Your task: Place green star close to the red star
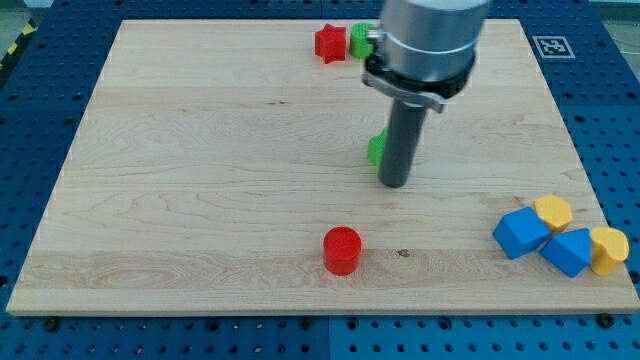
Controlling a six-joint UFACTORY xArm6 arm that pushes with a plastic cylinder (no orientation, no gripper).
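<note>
The red star [329,43] lies near the view's top edge of the wooden board. A green block [360,41] sits touching its right side, partly hidden by the arm, so its shape is unclear. Another green block [377,148], possibly the green star, lies mid-board and is half hidden behind the dark rod. My tip [394,184] rests on the board just right of and below this green block, touching or nearly touching it.
A red cylinder [341,249] stands toward the view's bottom centre. At the bottom right are two blue blocks [520,232] [568,250] and two yellow blocks [552,211] [609,248] clustered at the board's [200,150] edge.
</note>
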